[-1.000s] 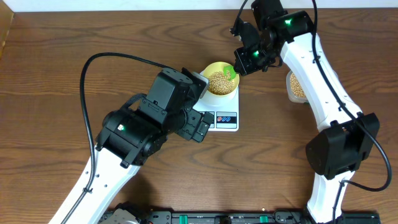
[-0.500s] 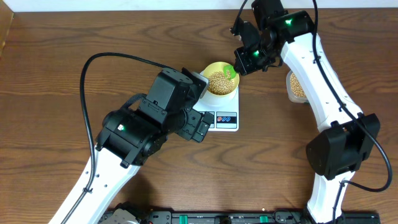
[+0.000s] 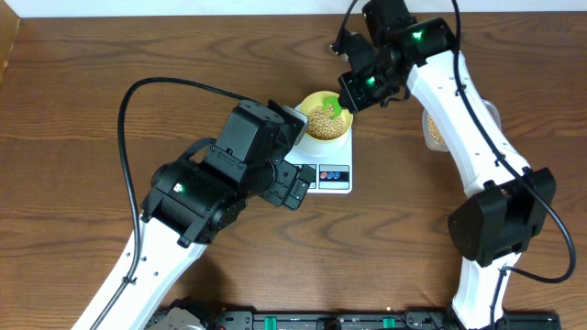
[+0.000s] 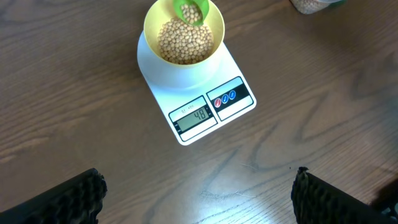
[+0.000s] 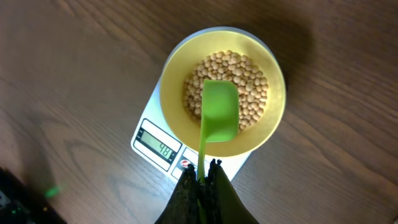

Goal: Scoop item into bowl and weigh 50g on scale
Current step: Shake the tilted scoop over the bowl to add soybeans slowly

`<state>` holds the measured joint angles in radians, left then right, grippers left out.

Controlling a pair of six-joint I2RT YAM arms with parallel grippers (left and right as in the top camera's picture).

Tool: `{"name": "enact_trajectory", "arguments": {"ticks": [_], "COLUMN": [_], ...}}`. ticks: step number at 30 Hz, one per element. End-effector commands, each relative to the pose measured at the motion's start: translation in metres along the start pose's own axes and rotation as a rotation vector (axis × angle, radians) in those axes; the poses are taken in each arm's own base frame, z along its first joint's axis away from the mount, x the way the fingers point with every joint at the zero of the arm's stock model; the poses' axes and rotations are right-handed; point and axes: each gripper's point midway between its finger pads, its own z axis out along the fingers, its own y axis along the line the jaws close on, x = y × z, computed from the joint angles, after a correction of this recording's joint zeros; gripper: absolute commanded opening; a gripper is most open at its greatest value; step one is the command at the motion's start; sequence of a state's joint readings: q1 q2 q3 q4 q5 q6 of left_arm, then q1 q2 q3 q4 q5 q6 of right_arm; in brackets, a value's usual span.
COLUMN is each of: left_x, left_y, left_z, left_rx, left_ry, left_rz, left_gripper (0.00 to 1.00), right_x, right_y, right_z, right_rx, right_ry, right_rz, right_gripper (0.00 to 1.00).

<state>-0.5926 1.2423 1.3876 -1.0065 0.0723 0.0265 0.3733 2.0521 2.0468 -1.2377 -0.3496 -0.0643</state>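
Brown wood-grain table fills every view. On the left, the left gripper hangs released, its black fingers spread wide and holding nothing. Ahead of it and apart sits the scale, whose display reads 48. The bowl stands on the platform, with beans heaped inside. The right gripper is clenched on the handle of a green scoop, whose cup hangs over the beans just ahead of the fingertips. Further right, behind that arm, a clear tub holds more beans.
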Motion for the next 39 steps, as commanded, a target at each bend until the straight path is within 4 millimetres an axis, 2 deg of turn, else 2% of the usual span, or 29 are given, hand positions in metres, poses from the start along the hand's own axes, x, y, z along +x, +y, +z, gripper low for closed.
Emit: {"name": "enact_trajectory", "arguments": {"ticks": [1,39], "left_x": [-0.0061,-0.0061], "left_y": [0.0025,0.0025], "left_z": [-0.0055,-0.0055], "left_rx": [-0.013,-0.013], "left_ry": [-0.02,-0.02], "left_rz": [0.005,0.005], "left_gripper": [0.98,0.98], "right_x": [-0.0078,-0.0078], "right_y": [0.0092,0.0083], "right_z": [-0.0192,-0.0189], "right_rx": [0.009,0.02], "right_ry": [-0.051,-0.05], "right_rz": [-0.051,-0.11], "right_gripper": [0.01,0.01]}}
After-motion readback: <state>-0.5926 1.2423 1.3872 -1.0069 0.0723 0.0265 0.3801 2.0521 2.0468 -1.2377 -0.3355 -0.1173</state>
